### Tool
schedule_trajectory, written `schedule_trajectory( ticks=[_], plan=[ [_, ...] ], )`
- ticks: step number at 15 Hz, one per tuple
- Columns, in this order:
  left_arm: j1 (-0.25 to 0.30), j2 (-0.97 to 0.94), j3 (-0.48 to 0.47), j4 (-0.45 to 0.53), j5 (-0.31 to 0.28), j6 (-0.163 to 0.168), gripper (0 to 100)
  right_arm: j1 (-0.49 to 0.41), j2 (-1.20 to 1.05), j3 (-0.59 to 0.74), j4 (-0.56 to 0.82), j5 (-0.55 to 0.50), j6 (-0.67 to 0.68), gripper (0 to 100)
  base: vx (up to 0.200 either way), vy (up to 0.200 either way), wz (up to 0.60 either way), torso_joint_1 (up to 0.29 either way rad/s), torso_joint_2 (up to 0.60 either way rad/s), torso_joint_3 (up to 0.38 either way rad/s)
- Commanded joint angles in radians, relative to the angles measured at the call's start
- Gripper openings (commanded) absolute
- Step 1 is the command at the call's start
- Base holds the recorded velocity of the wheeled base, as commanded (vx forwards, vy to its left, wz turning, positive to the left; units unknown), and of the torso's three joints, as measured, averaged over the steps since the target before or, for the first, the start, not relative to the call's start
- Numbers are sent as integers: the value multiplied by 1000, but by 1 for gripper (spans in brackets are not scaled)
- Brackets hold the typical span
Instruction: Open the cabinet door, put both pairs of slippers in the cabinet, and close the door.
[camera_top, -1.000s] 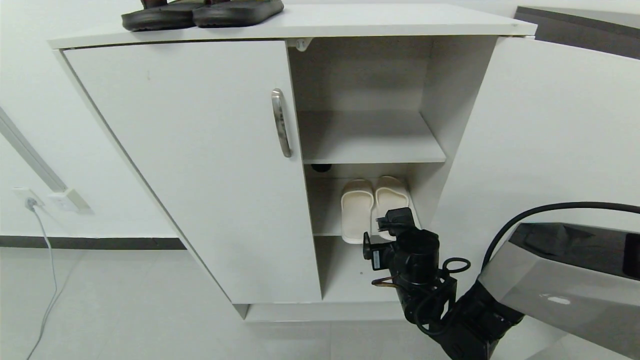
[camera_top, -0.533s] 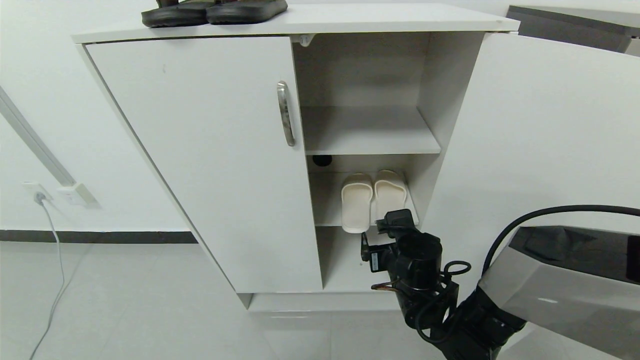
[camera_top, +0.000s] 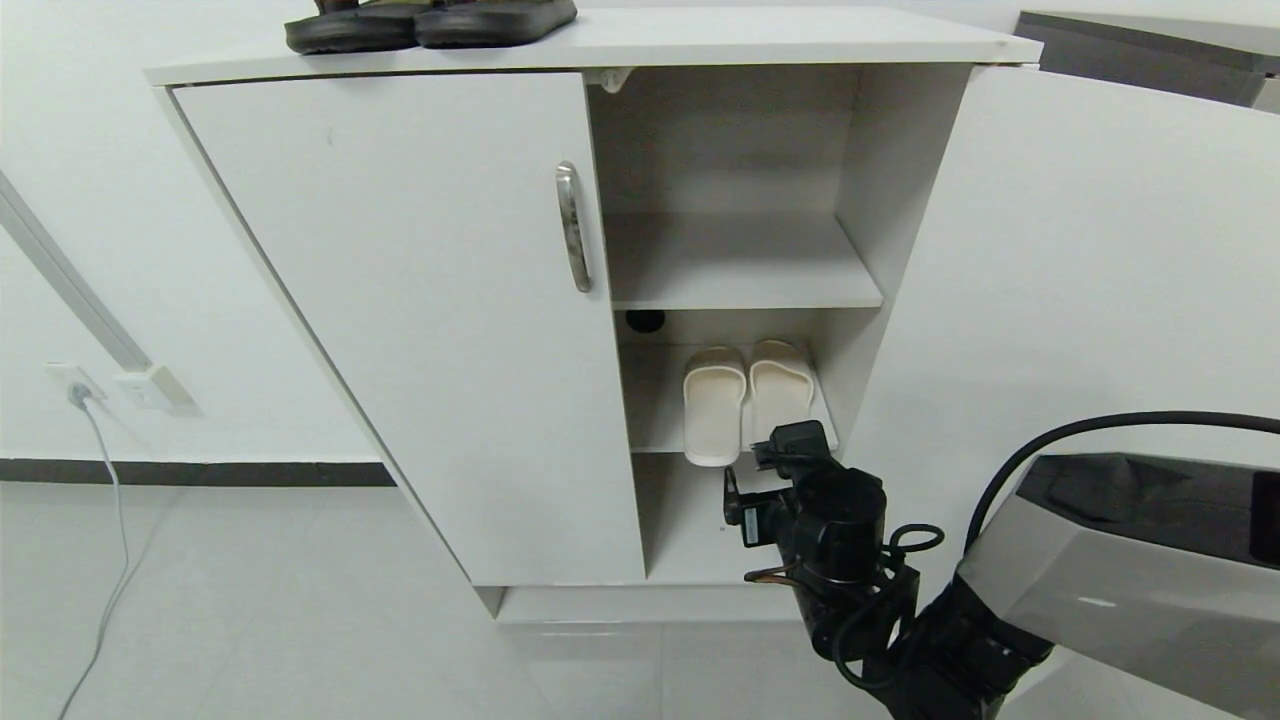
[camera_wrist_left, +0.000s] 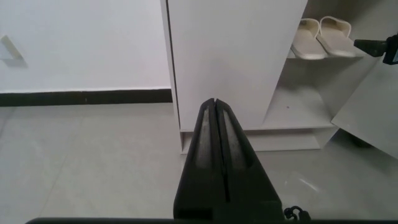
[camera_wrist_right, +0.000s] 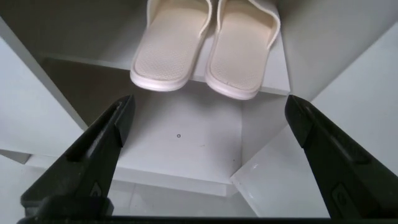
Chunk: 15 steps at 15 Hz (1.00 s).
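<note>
Noting a wall socket (camera_top: 70, 385) and a trailing cable (camera_top: 105, 560) at far left. Finding the dark slippers (camera_top: 430, 22) sitting on top of the cabinet (camera_top: 800, 40), above its left door (camera_top: 420, 320), which is shut, its handle (camera_top: 573, 227) upright at the inner edge. Recording the left arm's jaws in the left wrist view: pressed fully together, gripping nothing, hanging over the floor (camera_wrist_left: 81, 162) before the cabinet base. Finding the right-hand compartment exposed, with the cream slippers (camera_top: 745, 400) lying side by side on the middle shelf (camera_top: 650, 400), below the upper shelf (camera_top: 740, 265), near ends overhanging the front edge. Recording the right arm's jaws spread wide, holding nothing, hovering just below and in front of that pair, not touching it. Noting the right door (camera_top: 1080, 270) standing wide open at far right.
</note>
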<state>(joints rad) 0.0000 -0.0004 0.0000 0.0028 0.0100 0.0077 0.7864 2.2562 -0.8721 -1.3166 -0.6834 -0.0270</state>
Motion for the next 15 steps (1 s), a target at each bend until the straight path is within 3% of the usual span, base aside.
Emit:
schedule_trajectory(
  ticks=[1,10,15],
  plan=[
    [0,0,0,0,1,0,0,1,2,2,-1,-1,-1,100,0,0,0,0,0,0],
    [0,0,0,0,1,2,0,2,0,5,-1,-2,-1,100,0,0,0,2,3,173],
    [0,0,0,0,-1,3,0,-4,0,7,-1,-2,-1,100,0,0,0,0,0,20]
  ],
)
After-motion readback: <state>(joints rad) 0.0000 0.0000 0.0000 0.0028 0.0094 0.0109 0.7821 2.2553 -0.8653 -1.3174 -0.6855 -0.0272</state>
